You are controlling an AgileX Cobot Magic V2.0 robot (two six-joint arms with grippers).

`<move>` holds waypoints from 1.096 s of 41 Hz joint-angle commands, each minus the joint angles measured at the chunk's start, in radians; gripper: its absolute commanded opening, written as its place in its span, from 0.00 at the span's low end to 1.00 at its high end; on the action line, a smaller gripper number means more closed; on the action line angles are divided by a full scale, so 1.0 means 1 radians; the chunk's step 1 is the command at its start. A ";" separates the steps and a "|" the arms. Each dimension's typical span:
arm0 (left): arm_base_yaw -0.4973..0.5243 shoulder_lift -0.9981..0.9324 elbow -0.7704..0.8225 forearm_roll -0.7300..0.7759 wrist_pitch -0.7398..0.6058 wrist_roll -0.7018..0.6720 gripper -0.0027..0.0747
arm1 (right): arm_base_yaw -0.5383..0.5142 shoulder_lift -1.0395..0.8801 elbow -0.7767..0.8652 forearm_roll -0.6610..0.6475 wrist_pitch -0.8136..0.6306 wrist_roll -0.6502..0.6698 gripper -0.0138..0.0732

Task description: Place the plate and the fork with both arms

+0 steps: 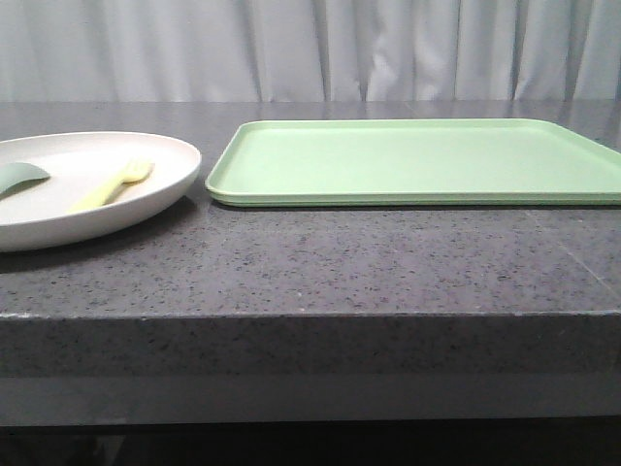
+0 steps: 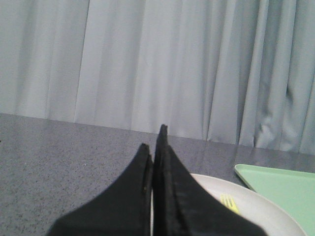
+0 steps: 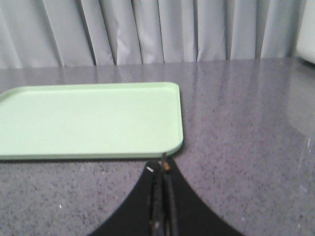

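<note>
Plate (image 1: 146,199) sits at the tabletop's (image 1: 320,262) left end, just beside a green tray (image 1: 417,160). Inside it lies the fork (image 1: 112,184), tines pointing away toward the curtain, next to a grey-green spoon (image 1: 19,177). Left hand (image 2: 156,140), pressed closed and empty, hovers at the plate's near edge, nearer than the right hand (image 3: 164,164), also closed and empty, by the tray's right corner.

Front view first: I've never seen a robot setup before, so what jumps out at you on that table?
The big light-green tray fills the middle and right of the dark speckled table and has nothing on it. At the left sits a cream plate with a yellow fork and a grey-green utensil lying in it. In the wrist views, the left gripper and right gripper are both shut and hold nothing.
</note>
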 commanded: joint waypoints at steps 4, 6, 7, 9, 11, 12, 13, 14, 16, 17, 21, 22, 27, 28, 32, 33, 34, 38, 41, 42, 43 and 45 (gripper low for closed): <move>0.001 0.081 -0.197 0.023 0.074 0.004 0.01 | -0.002 0.087 -0.239 -0.010 0.088 -0.007 0.09; 0.001 0.128 -0.248 0.060 0.120 0.004 0.01 | -0.002 0.142 -0.296 -0.010 0.116 -0.007 0.09; 0.001 0.159 -0.270 0.081 0.138 0.004 0.01 | -0.002 0.166 -0.325 -0.010 0.124 -0.007 0.09; 0.001 0.226 -0.325 0.108 0.185 0.004 0.01 | -0.002 0.233 -0.371 -0.010 0.135 -0.007 0.09; 0.001 0.289 -0.369 0.115 0.219 0.004 0.01 | -0.002 0.292 -0.405 -0.010 0.135 -0.007 0.09; 0.001 0.315 -0.391 0.115 0.232 0.004 0.01 | -0.002 0.316 -0.418 -0.010 0.134 -0.007 0.09; 0.001 0.349 -0.411 0.115 0.239 0.004 0.01 | -0.002 0.347 -0.431 -0.010 0.133 -0.007 0.09; 0.001 0.374 -0.424 0.115 0.244 0.004 0.01 | -0.002 0.370 -0.441 -0.010 0.131 -0.007 0.09; 0.001 0.435 -0.450 0.115 0.246 0.004 0.01 | -0.002 0.428 -0.455 -0.010 0.130 -0.007 0.09; 0.001 0.454 -0.463 0.115 0.246 0.004 0.01 | -0.001 0.447 -0.457 -0.010 0.129 -0.007 0.09; 0.001 0.525 -0.488 0.115 0.244 0.004 0.01 | -0.001 0.513 -0.459 -0.010 0.106 -0.007 0.09; 0.001 0.538 -0.487 0.115 0.244 0.004 0.01 | -0.001 0.526 -0.459 -0.010 0.103 -0.007 0.09; 0.001 0.574 -0.487 0.115 0.244 0.004 0.01 | -0.001 0.539 -0.459 -0.010 0.090 -0.007 0.11; 0.001 0.577 -0.487 0.115 0.244 0.004 0.02 | -0.001 0.539 -0.459 -0.010 0.088 -0.007 0.13; 0.001 0.581 -0.487 0.115 0.241 0.004 0.16 | -0.001 0.539 -0.459 -0.010 0.073 -0.007 0.27; 0.001 0.581 -0.487 0.115 0.238 0.004 0.22 | -0.001 0.539 -0.459 -0.010 0.070 -0.007 0.34; 0.001 0.581 -0.487 0.115 0.236 0.004 0.32 | -0.001 0.539 -0.459 -0.010 0.068 -0.007 0.40; 0.001 0.581 -0.487 0.110 0.236 0.004 0.73 | -0.001 0.539 -0.459 -0.010 0.064 -0.007 0.69; 0.001 0.581 -0.487 0.110 0.236 0.004 0.94 | -0.001 0.539 -0.459 -0.010 0.055 -0.007 0.84; 0.001 0.581 -0.487 0.110 0.236 0.004 0.95 | -0.001 0.539 -0.459 -0.010 0.052 -0.007 0.87; 0.001 0.581 -0.487 0.110 0.236 0.004 0.93 | -0.001 0.539 -0.459 -0.010 0.048 -0.007 0.89; 0.001 0.581 -0.487 0.110 0.234 0.004 0.90 | -0.001 0.539 -0.459 -0.010 0.046 -0.007 0.91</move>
